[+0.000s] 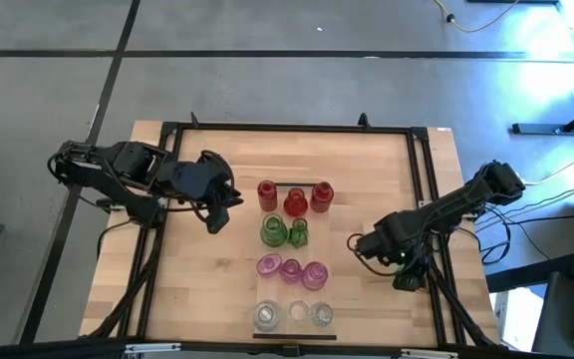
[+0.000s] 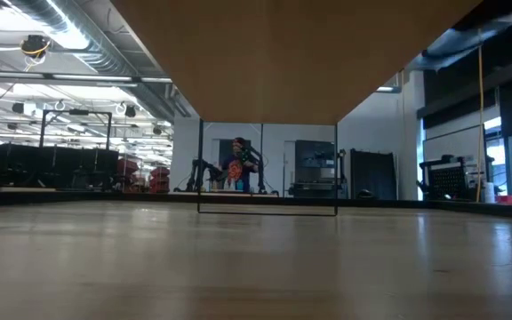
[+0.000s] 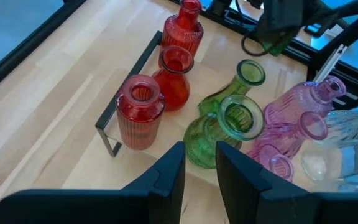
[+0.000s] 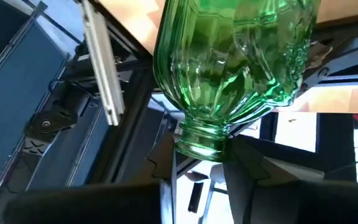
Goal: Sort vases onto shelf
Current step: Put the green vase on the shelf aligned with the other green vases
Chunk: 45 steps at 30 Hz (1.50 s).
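The shelf [image 1: 331, 245] lies mid-table, and several vases stand on it in rows by colour. Three red vases [image 1: 295, 202] are farthest, then two green vases [image 1: 273, 231], three pink vases [image 1: 291, 267] and three clear vases [image 1: 297, 313] nearest. My left gripper [image 1: 229, 203] hovers open to the left of the red and green rows. In its wrist view its fingers [image 3: 169, 177] point toward the green pair [image 3: 229, 124]. My right gripper [image 1: 405, 267], right of the shelf near the table's right rail, is shut on a third green vase [image 4: 235, 56]. My right gripper pinches the green vase by its narrow neck [image 4: 199, 138], just under the mouth rim, between its two fingers. The round belly [image 4: 241, 50] sticks out beyond the fingertips. The left wrist view shows it as a green patch [image 3: 278, 41] under the dark gripper, off the shelf.
A black frame runs around the tabletop, with rails [image 1: 431, 209] close to my right gripper. Bare wood [image 1: 187, 279] lies left of the shelf and bare wood [image 1: 367, 179] lies right of it. The low view shows the tabletop, the shelf's black frame and the room beyond with a person [image 2: 238, 167] far off.
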Motion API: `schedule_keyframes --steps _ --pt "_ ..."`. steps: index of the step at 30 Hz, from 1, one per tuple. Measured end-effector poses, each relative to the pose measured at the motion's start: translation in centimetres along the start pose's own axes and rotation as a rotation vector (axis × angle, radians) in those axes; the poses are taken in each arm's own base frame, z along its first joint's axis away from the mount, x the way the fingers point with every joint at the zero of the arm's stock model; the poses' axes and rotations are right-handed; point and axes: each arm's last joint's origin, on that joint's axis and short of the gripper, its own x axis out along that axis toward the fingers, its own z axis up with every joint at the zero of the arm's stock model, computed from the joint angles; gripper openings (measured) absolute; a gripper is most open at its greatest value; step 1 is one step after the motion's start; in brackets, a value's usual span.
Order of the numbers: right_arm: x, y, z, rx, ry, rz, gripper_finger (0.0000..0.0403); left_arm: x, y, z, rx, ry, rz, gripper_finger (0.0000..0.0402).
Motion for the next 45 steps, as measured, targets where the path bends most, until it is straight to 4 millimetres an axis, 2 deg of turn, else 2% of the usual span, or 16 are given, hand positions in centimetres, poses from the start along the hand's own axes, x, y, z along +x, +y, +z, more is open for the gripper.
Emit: schedule_keyframes --steps 10,17,22,27,37,45 --pt "3.1 -3.0 1.6 0.108 0.112 0.007 0.0066 0.0 0.0 0.0 -0.015 -0.002 0.003 0.0082" --pt "3.9 -2.2 4.1 0.058 0.044 0.083 0.0067 0.0 0.0 0.1 -0.017 -0.008 0.001 0.0082" --pt "4.3 -2.1 5.1 0.075 0.023 0.069 0.0068 0.0 0.0 0.1 -0.018 -0.009 0.001 0.0082" --pt "4.3 -2.2 5.1 0.099 -0.015 0.025 0.0094 0.0 0.0 0.1 -0.02 -0.015 -0.003 0.0082" --pt "3.1 -1.3 4.9 0.093 -0.139 -0.087 0.0197 0.0 -0.1 0.2 -0.024 -0.023 -0.01 0.0082" --pt "0.7 0.4 3.2 0.094 -0.229 -0.159 0.0224 0.0 -0.2 0.4 -0.026 -0.038 -0.022 0.0082"
